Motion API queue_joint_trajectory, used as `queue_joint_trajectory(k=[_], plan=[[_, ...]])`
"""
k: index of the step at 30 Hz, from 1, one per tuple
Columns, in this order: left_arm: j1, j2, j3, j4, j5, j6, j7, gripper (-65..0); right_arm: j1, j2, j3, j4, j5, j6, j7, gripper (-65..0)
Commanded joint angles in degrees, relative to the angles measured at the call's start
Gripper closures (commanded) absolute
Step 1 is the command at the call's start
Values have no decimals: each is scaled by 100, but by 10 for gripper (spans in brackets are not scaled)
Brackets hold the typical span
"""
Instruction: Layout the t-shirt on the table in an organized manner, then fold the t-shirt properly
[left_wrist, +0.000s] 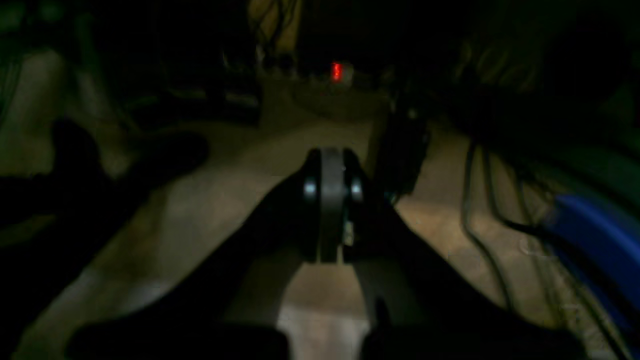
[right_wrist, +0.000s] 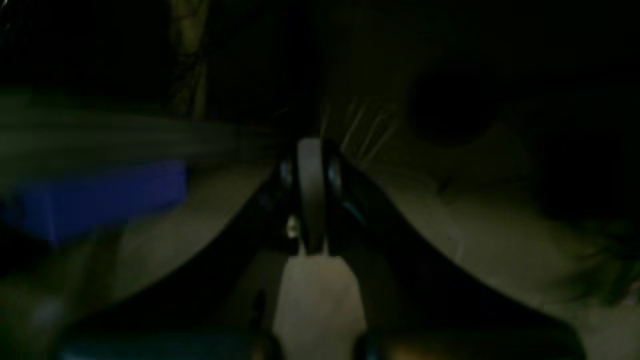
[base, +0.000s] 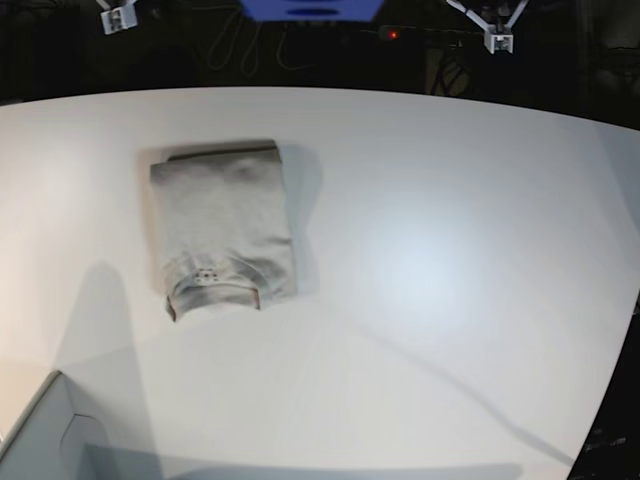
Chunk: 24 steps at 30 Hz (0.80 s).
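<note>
Box corner: pale grey, at 7 o'clock, nearest you.
Table: white, bare across the right half.
T-shirt: folded into a compact rectangle at 10 o'clock, neckline toward you; folding looks finished.
Left gripper: jaws closed, empty, raised clear.
Right gripper: closed, empty, still moving.

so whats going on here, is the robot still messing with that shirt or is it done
Nothing is handling the t-shirt right now. It lies folded into a neat rectangle on the white table, collar end toward the camera, with no arm near it in the base view. The wrist views are very dark, but each shows its pincer shut and empty: the left pincer and the right pincer, both held away from the shirt. The fold looks finished. A pale grey box corner sits at the table's near edge.
</note>
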Motion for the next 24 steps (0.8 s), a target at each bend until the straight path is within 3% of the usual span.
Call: queue_joint_trajectory(k=[1,6,8,11,15,19,21,24], plan=[[-183,-41,11,-290,31,-23,-206,0,72,55,-50,-234,80,80,160,0],[-1158,-102,556,-2567,155,-23,-1226,0,863,47,-103,-2274,62,80,1233,0],[-1501,-182,750,-3411,155,-23,-1604,0,1109,64,-120,-3021,53,-276,1567,0],[-2178,-217,1260,-4949,155,-23,-2263,0,1601,179,-349,-4261,53,-1305,2015,0],[-2741,-199,1884,-6162,111,-23,-3151,0,2129,319,-1114,-5702,53,-3248,2446,0],[-2794,-102,2024,-6189,102,-23,-3010,0,2322,293,-1773,-6344,62,-5050,2727,0],[-2802,-85,2024,-6189,146,-23,-2966,0,2340,266,-1896,-6432,71,-5621,2762,0],[-2820,-76,2024,-6189,155,-23,-2957,0,2340,73,-1975,-6432,71,-6210,2745,0]])
